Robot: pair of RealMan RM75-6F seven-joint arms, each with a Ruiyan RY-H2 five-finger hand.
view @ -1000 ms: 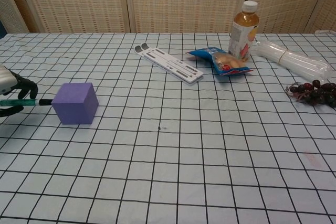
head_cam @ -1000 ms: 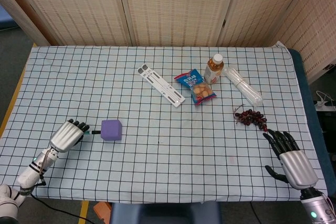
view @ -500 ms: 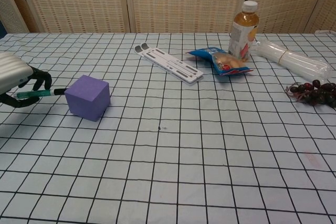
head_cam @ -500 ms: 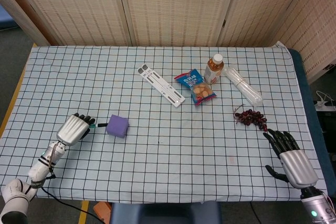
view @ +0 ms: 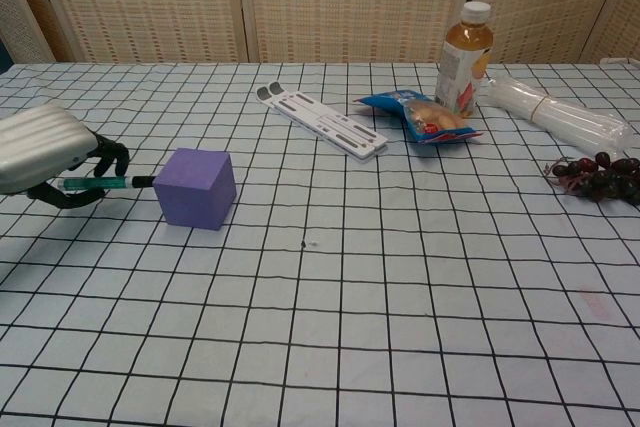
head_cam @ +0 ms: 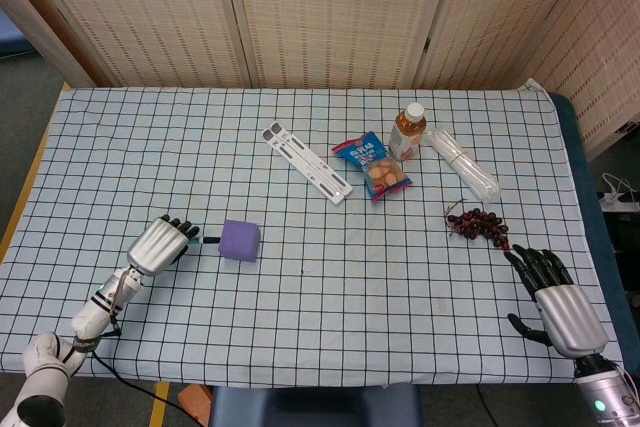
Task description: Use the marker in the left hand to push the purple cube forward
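Lower left of the frame, the left hand (view: 45,152) grips the marker (view: 105,183) low and level — tip against the purple cube (view: 196,188) to shove it; right hand (head_cam: 553,299) idle, fingers spread.

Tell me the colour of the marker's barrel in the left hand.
Green, with a dark tip, on the marker held by the left hand; the chest view shows it best.

A table (head_cam: 120,137) is wearing a white cloth with a black grid. A purple cube (head_cam: 240,240) is sitting on it toward the left. A white slotted stand (head_cam: 307,162) is lying flat near the middle, with a blue snack bag (head_cam: 373,164) beside it. A bottle of amber drink (head_cam: 407,130) is standing upright, a clear plastic roll (head_cam: 462,163) is lying to its right, and dark grapes (head_cam: 478,224) are resting nearer the front.
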